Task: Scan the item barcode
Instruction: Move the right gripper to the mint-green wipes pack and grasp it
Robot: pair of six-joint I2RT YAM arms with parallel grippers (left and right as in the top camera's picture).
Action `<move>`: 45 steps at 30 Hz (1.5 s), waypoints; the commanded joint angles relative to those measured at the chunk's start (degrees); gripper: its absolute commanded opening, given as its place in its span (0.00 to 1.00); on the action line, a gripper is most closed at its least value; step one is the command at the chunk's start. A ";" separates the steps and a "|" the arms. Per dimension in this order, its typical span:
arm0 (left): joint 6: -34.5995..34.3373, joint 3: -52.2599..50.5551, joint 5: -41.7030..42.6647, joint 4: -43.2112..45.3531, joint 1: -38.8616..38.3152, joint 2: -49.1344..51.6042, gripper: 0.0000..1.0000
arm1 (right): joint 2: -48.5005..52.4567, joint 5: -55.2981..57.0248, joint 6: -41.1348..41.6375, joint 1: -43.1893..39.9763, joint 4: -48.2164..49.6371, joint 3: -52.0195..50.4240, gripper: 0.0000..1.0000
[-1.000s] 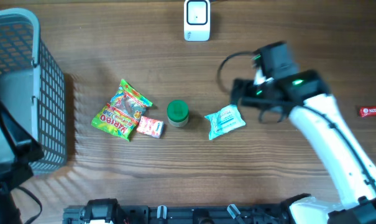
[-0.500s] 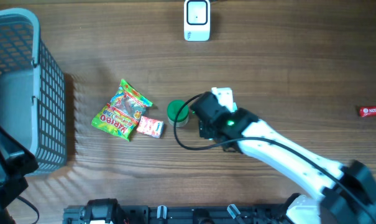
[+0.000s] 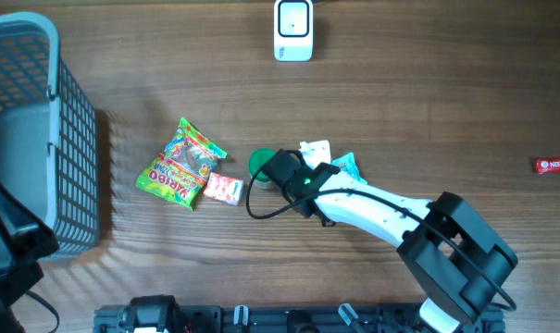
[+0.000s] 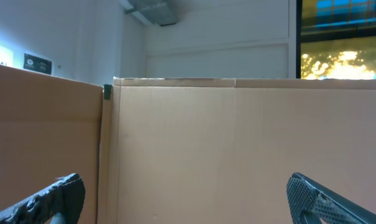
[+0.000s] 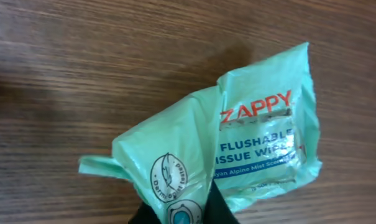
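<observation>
Only the right wrist view shows the right hand [image 5: 183,208] pinched shut on the green wipes packet [image 5: 256,143]; overhead, the arm [image 3: 372,208] hides most of it. In its own view the left hand [image 4: 188,202] gapes wide, empty.

Mint-green wipes pack [image 5: 262,143]; green jar [image 3: 259,163]; grey mesh basket [image 3: 76,176]; woodgrain table [image 3: 446,92]

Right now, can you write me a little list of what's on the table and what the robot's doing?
Right tool: shut on the green wipes pack, pinching its edge
Left tool: open, holding nothing
Scanner: white, far side, middle
Other things: candy bag, pink packet, green jar, red bar
Basket: on the left
</observation>
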 commanded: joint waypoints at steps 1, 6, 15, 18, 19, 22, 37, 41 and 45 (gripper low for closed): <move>-0.17 0.02 -0.72 -0.22 0.33 -0.37 1.00 | -2.62 -0.66 2.99 -0.09 -6.86 4.17 0.04; -0.17 0.02 -0.74 -0.42 0.33 -0.37 1.00 | -10.08 -10.27 -7.52 -0.33 -16.61 11.41 0.04; -0.20 0.02 -0.72 -0.79 0.33 -0.39 1.00 | -24.90 -74.66 -40.68 -9.44 -18.58 12.52 0.04; -0.17 0.02 -0.72 -0.83 0.33 -0.55 1.00 | -25.49 -88.85 -47.56 -12.52 -20.57 12.52 0.05; -0.17 0.02 -0.72 -0.92 0.33 -0.72 1.00 | -25.42 -92.02 -48.00 -13.14 -20.76 12.46 0.04; -0.17 0.00 -0.72 -1.22 0.33 -1.31 1.00 | -25.38 -98.82 -47.89 -13.62 -20.70 12.46 0.04; -0.20 0.00 -0.72 -1.66 0.33 -3.02 1.00 | -25.42 -119.45 -75.03 -13.27 -13.57 12.46 0.04; -0.17 -0.37 -0.70 -1.66 0.33 -3.91 1.00 | -25.31 -118.77 -81.72 -13.27 -13.40 12.46 0.04; -0.17 -3.30 -0.70 -0.94 0.33 -6.80 1.00 | -24.06 -108.34 -68.67 -13.27 -13.68 12.41 0.04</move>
